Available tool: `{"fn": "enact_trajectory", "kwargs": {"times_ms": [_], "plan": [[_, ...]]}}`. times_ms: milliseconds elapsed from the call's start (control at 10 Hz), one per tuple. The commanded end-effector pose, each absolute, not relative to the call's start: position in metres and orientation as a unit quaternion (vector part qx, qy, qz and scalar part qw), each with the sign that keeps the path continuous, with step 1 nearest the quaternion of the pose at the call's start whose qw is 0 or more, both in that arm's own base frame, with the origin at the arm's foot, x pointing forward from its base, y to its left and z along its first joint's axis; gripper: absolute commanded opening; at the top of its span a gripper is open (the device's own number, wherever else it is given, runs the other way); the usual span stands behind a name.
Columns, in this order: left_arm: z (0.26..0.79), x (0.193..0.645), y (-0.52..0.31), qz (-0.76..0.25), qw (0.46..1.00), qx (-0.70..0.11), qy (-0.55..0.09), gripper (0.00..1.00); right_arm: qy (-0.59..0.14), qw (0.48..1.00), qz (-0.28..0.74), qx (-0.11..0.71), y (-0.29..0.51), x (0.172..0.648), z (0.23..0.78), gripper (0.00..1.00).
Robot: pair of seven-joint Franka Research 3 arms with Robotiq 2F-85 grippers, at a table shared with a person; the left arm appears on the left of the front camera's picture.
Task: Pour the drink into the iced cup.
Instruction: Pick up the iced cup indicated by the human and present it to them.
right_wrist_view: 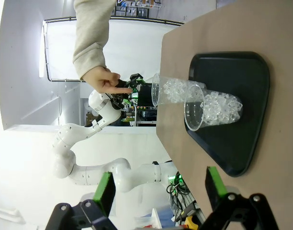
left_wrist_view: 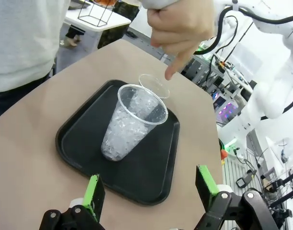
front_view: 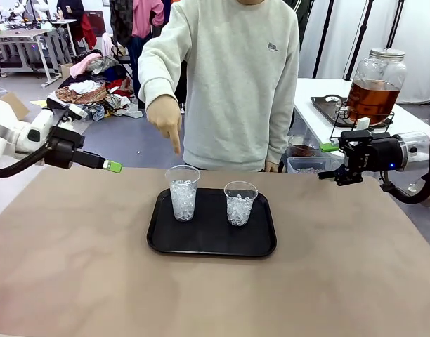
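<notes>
Two clear plastic cups of ice stand on a black tray (front_view: 166, 239). Above the left cup (front_view: 182, 193) a person's hand (front_view: 166, 123) points down with one finger; the right cup (front_view: 240, 203) stands beside it. The amber drink (front_view: 372, 100) is in a big glass jar on a white table at the back right. My left gripper (front_view: 113, 166) hovers open left of the tray, facing the pointed-at cup (left_wrist_view: 129, 124) and the hand (left_wrist_view: 180, 28). My right gripper (front_view: 329, 161) hangs open right of the tray, with both cups (right_wrist_view: 213, 108) ahead of its spread jaws (right_wrist_view: 158, 187).
The person stands at the table's far edge behind the tray. A dark tray and a wire stand sit under the jar (front_view: 375, 77). A small clear tub (front_view: 303, 163) sits at the table's far right edge. Bare brown tabletop (front_view: 201, 295) surrounds the black tray.
</notes>
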State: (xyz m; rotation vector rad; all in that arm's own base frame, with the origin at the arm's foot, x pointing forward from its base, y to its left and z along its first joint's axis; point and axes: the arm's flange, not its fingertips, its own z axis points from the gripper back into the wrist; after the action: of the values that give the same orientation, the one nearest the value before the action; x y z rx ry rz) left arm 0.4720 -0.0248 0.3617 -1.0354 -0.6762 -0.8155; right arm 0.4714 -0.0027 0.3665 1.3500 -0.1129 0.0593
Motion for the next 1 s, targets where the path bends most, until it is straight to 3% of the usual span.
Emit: {"fn": "enact_trajectory", "kwargs": {"times_ms": [0,400,600,900], "plan": [[0.362,0.475,-0.021,-0.358,0.745,-0.475,-0.303,1.0,-0.054,0.779,0.026,0.624,-0.003,0.471,0.367,1.0],[0.359,0.473,-0.022,-0.365,0.742,-0.472,-0.306,1.0,-0.054,0.779,0.026,0.624,-0.003,0.471,0.367,1.0],[0.351,0.472,-0.028,-0.406,0.71,-0.41,-0.404,1.0,-0.054,0.779,0.026,0.624,-0.003,0.471,0.367,1.0],[0.339,0.473,-0.045,-0.458,0.653,-0.355,-0.486,1.0,-0.054,0.779,0.026,0.624,-0.003,0.471,0.367,1.0]]}}
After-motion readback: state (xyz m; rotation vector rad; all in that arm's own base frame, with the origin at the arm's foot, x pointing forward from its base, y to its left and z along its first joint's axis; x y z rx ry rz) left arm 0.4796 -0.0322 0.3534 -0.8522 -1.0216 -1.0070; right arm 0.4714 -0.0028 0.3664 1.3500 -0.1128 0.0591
